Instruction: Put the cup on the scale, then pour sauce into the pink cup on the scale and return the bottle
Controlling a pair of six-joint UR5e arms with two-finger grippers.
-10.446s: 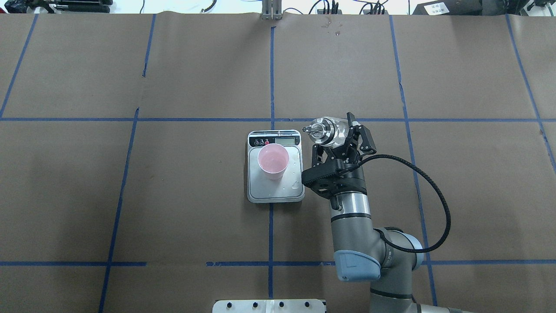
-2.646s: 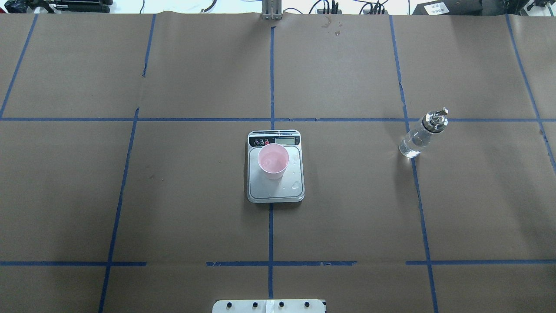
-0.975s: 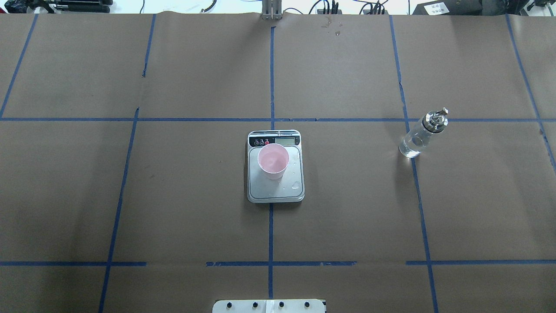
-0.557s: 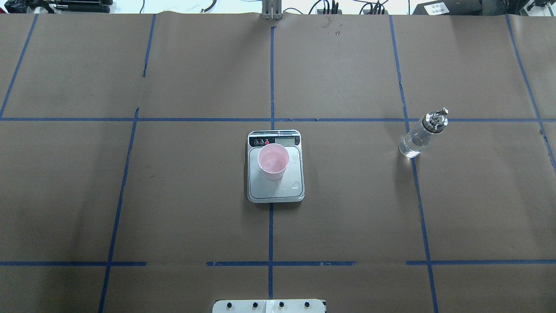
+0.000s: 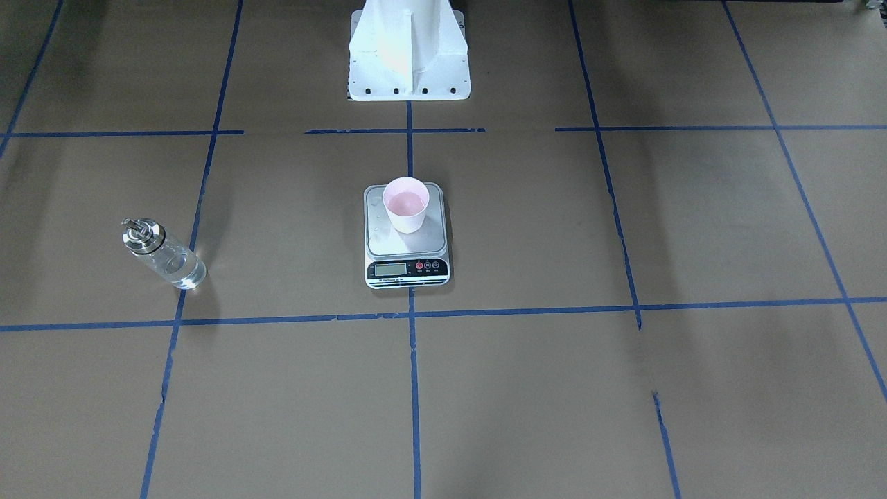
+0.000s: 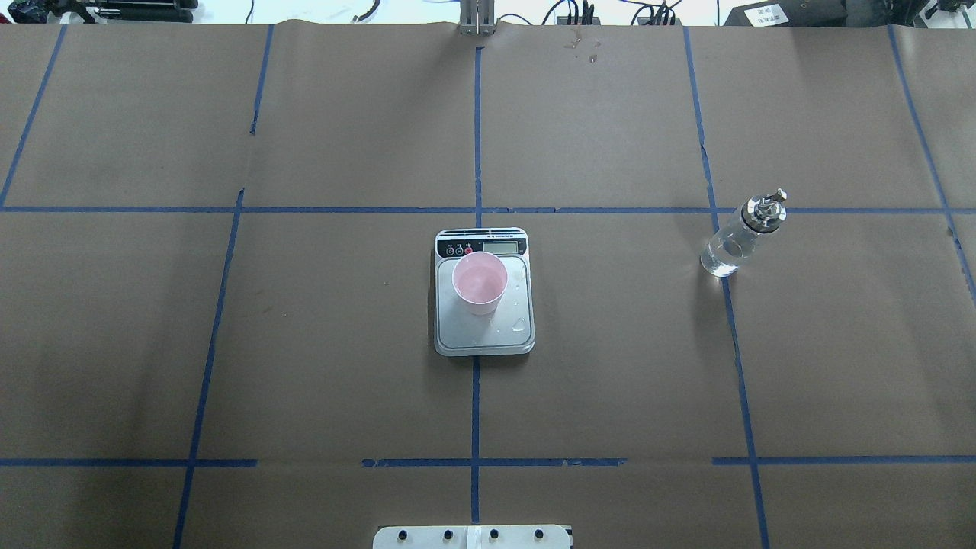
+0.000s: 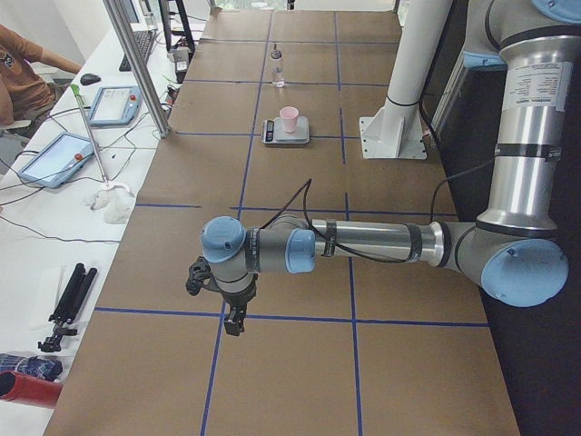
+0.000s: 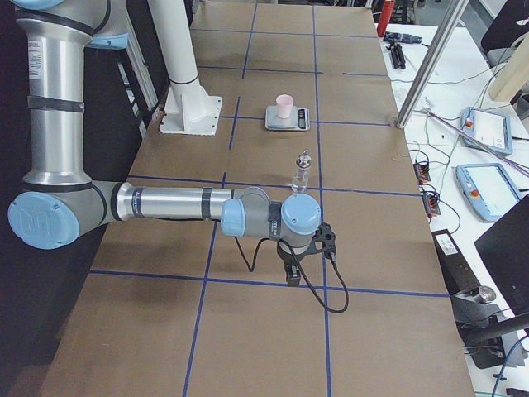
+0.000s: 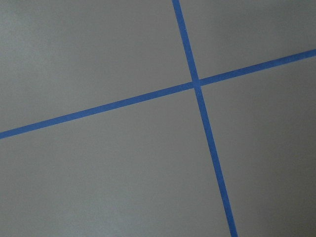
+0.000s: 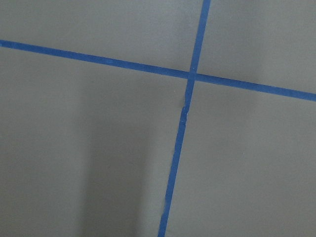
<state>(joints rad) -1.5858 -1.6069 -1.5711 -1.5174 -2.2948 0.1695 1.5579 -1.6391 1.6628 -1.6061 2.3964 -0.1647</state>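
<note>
Cup [image 6: 479, 284] stands on the scale [image 6: 467, 337], bottle [image 6: 733, 240] upright well apart. Left gripper [image 7: 234, 322] and right gripper [image 8: 291, 276]: wide or narrow, I cannot tell.

No text can be read; the display [image 5: 390, 269] on the scale [image 5: 416, 244] is too small.

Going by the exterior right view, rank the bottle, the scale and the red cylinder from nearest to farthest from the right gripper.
1. bottle: nearest, upright on the table just beyond the right gripper.
2. scale: farther along, mid-table.
3. red cylinder: farthest, beside the table, near its far end.
</note>
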